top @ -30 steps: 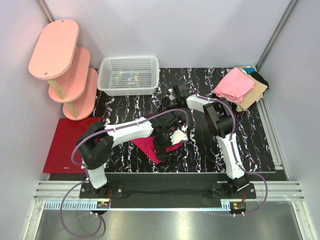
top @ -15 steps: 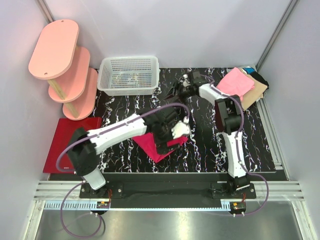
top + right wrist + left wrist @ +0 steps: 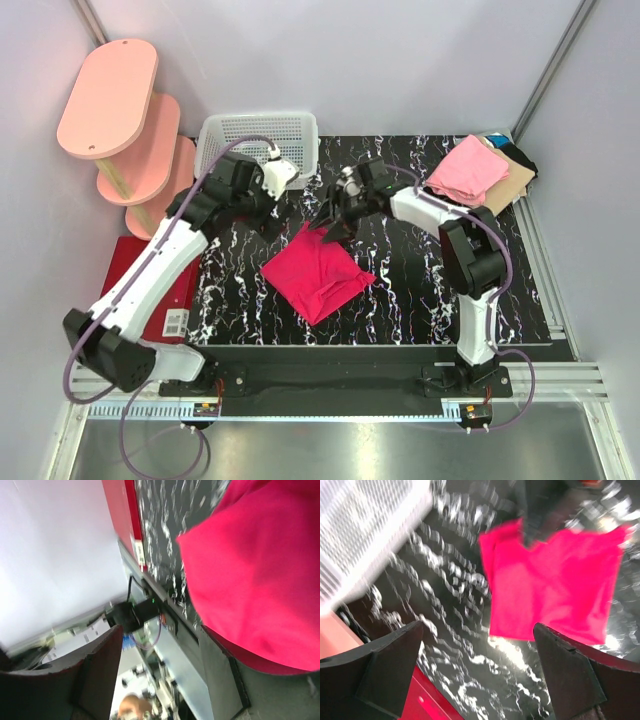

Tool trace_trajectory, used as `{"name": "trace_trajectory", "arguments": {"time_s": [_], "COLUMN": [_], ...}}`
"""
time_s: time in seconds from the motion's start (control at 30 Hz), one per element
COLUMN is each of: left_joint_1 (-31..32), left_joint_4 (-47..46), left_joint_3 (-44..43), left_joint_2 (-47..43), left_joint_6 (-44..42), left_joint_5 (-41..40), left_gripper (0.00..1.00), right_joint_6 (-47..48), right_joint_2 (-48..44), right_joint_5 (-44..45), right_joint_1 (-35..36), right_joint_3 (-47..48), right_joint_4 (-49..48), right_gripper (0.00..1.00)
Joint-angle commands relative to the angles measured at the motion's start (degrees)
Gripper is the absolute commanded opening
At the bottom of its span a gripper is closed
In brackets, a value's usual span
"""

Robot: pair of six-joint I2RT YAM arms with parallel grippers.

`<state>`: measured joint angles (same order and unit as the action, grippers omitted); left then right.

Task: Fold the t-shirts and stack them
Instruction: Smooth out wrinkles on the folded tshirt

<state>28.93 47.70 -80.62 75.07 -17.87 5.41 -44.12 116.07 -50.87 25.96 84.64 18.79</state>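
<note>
Your bright magenta-red t-shirt (image 3: 318,272) lies folded into a rough square near the middle of the counter (image 3: 420,290), flat and free of both arms. At the far right corner sits the pile of folded ones: the light pink t-shirt (image 3: 465,168) on top, the tan t-shirt (image 3: 505,190) and the black/teal t-shirt (image 3: 517,157) under it. So folding isn't done yet, and stacking this last one comes after.

Your left end effector (image 3: 475,630) hangs spread wide and empty, left of the shirt. Your right end effector (image 3: 160,635) has its fingers apart at the shirt's far corner, gripping nothing.
</note>
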Motion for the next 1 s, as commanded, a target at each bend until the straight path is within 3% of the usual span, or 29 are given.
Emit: {"name": "trace_trajectory", "arguments": {"time_s": [0.0, 0.2, 0.6, 0.97], "left_joint_1": [-1.7, -1.8, -1.7, -1.7], "left_joint_4": [-2.0, -2.0, -2.0, -1.4], "left_joint_3": [5.8, 8.7, 8.9, 9.1], "left_joint_2": [3.1, 3.0, 2.8, 3.8], "left_joint_6": [2.1, 2.2, 1.9, 0.9], "left_joint_5": [0.9, 2.7, 3.3, 1.8], "left_gripper": [0.99, 0.99, 0.99, 0.99], "right_joint_6": [-1.8, -1.4, 0.8, 1.0], "right_joint_2": [-0.8, -0.5, -5.7, -13.9], "right_joint_5": [-3.7, -5.0, -4.9, -3.0], "right_joint_1": [4.1, 5.9, 5.9, 5.9], "right_joint_3": [-2.0, -7.9, -29.1, -19.1], "right_joint_4": [-2.9, -3.7, -6.6, -1.0], "right_gripper": [0.7, 0.69, 0.68, 0.69]}}
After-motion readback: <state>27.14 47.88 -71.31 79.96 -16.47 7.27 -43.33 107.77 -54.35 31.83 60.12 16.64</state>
